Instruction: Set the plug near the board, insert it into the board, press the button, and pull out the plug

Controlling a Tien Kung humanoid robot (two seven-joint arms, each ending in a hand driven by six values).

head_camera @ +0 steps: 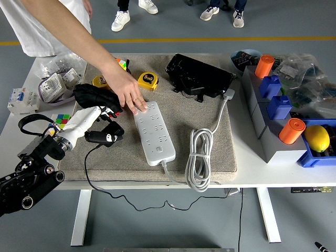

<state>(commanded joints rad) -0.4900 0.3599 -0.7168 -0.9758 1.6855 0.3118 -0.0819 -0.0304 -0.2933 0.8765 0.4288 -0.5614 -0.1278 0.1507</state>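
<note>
Your left hand (105, 123), at centre left, appears to open its fingers and let go of the black plug (103, 137), just left of the white board (153, 132). A person's hand (128, 94) presses the board's upper end, beside a yellow tape measure (148, 80).

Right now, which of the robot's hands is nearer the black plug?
Left. The left hand is letting go of the black plug, left of the white power strip. The right hand is out of view.
</note>
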